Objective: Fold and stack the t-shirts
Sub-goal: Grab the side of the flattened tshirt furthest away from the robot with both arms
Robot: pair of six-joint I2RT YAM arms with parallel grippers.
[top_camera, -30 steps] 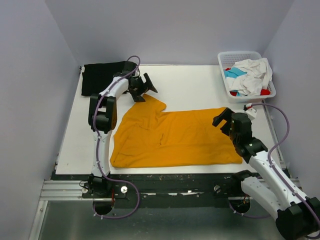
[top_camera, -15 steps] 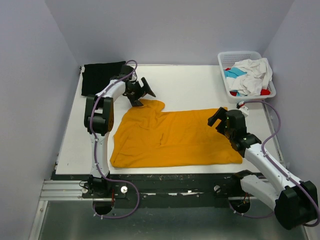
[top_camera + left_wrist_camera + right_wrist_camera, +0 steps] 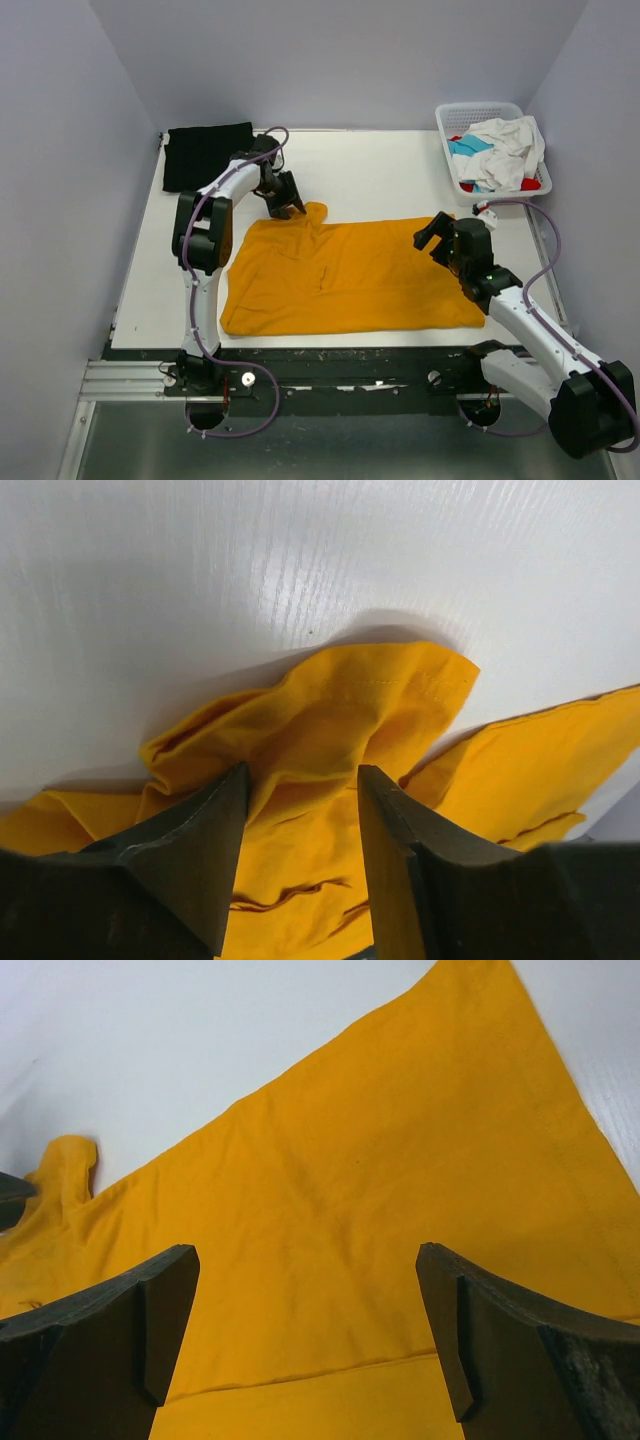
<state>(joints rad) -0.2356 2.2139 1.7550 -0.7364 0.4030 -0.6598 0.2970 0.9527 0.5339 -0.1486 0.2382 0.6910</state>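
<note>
A mustard-orange t-shirt (image 3: pixel 340 275) lies spread flat across the white table (image 3: pixel 370 165). Its far-left sleeve (image 3: pixel 340 705) is bunched into folds. My left gripper (image 3: pixel 287 205) is pressed down on that sleeve; in the left wrist view the gripper (image 3: pixel 302 780) has its jaws half narrowed, with a gap and rumpled cloth between them. My right gripper (image 3: pixel 432 238) hovers over the shirt's right edge. In the right wrist view this gripper (image 3: pixel 305 1260) stands wide open above the flat orange cloth (image 3: pixel 380 1180). A folded black t-shirt (image 3: pixel 205 152) lies at the far left corner.
A white lattice basket (image 3: pixel 480 108) at the far right corner holds crumpled white, teal and red shirts (image 3: pixel 505 145). Grey walls close in the table on three sides. The table's front edge runs just below the orange shirt's hem.
My left gripper moved low across the table onto the orange sleeve and its jaws narrowed, bunching the cloth. The right gripper moved left and forward over the shirt's right edge, then held still.
</note>
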